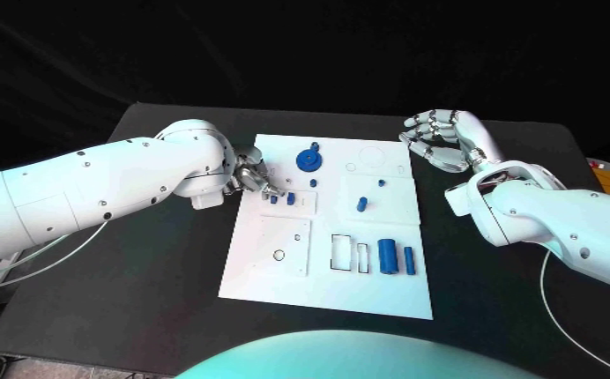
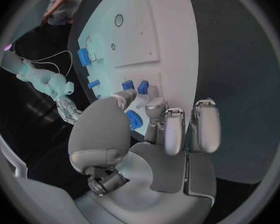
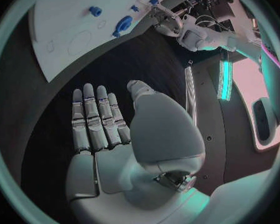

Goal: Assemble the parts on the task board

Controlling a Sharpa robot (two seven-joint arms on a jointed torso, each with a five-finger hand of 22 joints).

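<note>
The white task board [image 1: 328, 264] lies mid-table. My left hand [image 1: 255, 176] is at the board's left edge, and in the left wrist view my left hand [image 2: 146, 134] is closed and holds nothing. Two small blue blocks [image 1: 284, 197] [image 2: 135, 86] sit on the board just past its fingertips. A round blue disc part [image 1: 309, 160] [image 3: 122, 25] stands near the far edge. Blue cylinders [image 1: 397, 257] lie near the front right. My right hand [image 1: 439, 139] [image 3: 99, 119] hovers beyond the board's far right corner, fingers partly curled, holding nothing.
More small blue parts stand mid-board, a peg [image 1: 313, 182] and a short piece [image 1: 362, 203]. Outlined rectangular recesses [image 1: 343, 252] and small holes [image 1: 279, 255] mark the board's front half. Black table [image 1: 166, 273] surrounds the board on both sides.
</note>
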